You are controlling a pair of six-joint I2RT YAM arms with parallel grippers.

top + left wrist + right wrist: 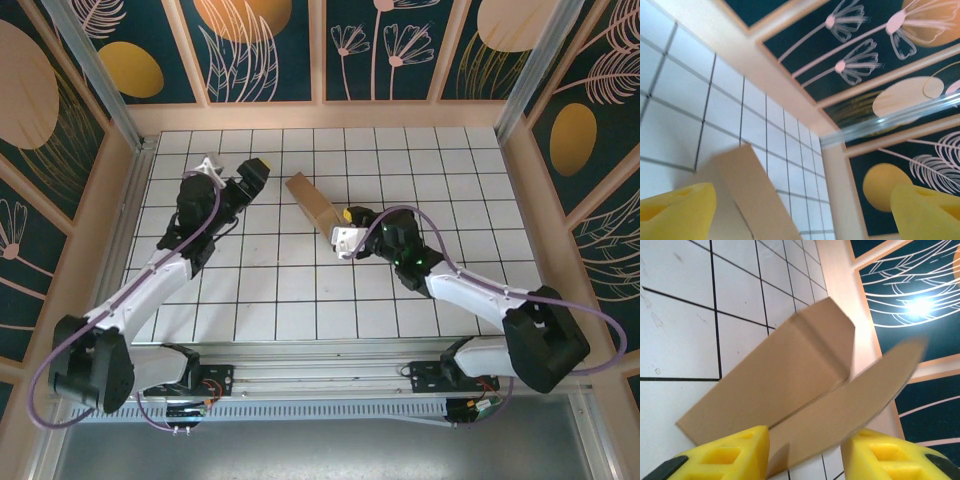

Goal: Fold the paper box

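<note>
Flap [860,400] of paper box [770,380] sits between right gripper's [805,445] parted jaws: suggest clamping it deep, with left gripper [802,205], also spread, bracing the box.

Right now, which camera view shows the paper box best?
The right wrist view: the paper box is large and close there, with its creases and a flap between the yellow fingers. The top external view shows it small on the table; the left wrist view shows one blurred part.

We see a white, black-gridded tabletop [300,290], walled by dark teal floral-print panels [265,50], with aluminium corner posts [97,75].
</note>
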